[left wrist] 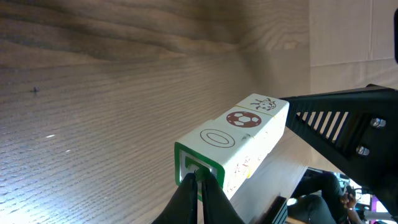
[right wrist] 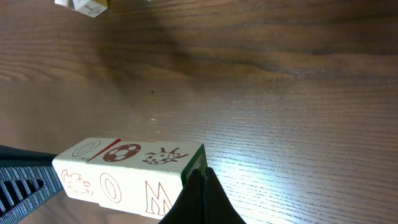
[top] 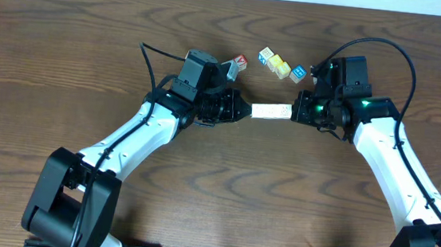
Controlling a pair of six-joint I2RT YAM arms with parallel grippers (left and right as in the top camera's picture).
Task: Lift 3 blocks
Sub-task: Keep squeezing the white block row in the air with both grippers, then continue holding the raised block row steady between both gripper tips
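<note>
The three blocks (top: 271, 110) lie end to end as one short cream row, with a ring, a football and a small insect printed on the top faces. The left tool (top: 243, 109) has its fingers pressed together, and their tip pushes flat against one end face of the row. The right tool (top: 294, 111) is also pressed together and pushes against the opposite end. So neither tool pinches a block; the row is squeezed between the two.

I think the step in hand is holding the lifted row still in the air. In the wrist views the row (right wrist: 124, 171) seems to hang a little above the wooden surface (top: 66, 62), but I cannot say this for sure.

The next move asks both arms to stay still and to keep the same inward push. If one arm gives way, or the row bends at a joint, the middle block could fall out.

A few coloured cubes (top: 278, 64) lie beyond the row, apart from it.
</note>
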